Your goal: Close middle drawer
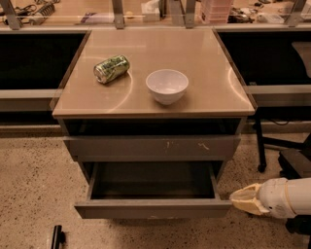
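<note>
Forward juts middle drawer (153, 209), long axis left-right; end effector (244, 199) just right, grip unclear.

1. Looks like an office or robotics lab workspace rather than a home.
2. Floored in speckled hard flooring (34, 185) of the commercial sort.
3. Furnished with a plain grey cabinet (73, 146) under a beige top (214, 73), flanked by long grey ledges (29, 93) on both sides.
4. Backed by a bench littered with cables (34, 9), behind upright metal posts (118, 9).
5. Shared with a rolling chair base (262, 146) at the right.
6. Set with simple props: a crushed green can (112, 68) lying on its side and a white bowl (167, 86).
7. Worked by a robot, its pale gripper (239, 198) low at the right, just beside the right front corner of the open middle drawer (153, 209).
</note>
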### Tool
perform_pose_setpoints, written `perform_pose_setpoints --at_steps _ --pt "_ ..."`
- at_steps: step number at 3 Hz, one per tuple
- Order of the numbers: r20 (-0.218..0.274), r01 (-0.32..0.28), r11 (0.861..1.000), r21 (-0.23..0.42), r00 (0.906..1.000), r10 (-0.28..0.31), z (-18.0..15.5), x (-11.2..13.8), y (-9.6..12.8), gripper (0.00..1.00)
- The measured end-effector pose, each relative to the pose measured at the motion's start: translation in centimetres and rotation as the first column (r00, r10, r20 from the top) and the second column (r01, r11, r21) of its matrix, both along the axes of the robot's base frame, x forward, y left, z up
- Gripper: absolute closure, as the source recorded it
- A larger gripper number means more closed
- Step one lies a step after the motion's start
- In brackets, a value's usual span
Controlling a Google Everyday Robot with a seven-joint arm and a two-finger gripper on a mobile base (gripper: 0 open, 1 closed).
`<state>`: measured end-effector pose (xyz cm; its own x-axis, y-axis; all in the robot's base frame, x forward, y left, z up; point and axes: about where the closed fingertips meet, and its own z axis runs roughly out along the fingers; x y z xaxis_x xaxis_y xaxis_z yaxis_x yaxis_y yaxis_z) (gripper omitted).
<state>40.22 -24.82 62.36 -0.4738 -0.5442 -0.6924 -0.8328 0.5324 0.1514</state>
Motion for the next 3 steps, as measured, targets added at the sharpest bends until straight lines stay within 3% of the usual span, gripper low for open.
perform_pose_setpoints --at_steps 1,3 --pt "-0.048 0.007 0.998 0.065 0.9989 -0.004 -4.2 0.4 0.2 1.0" --pt "-0.074 0.032 0.995 0.089 0.9969 -0.025 -6.4 -0.5 0.1 1.0"
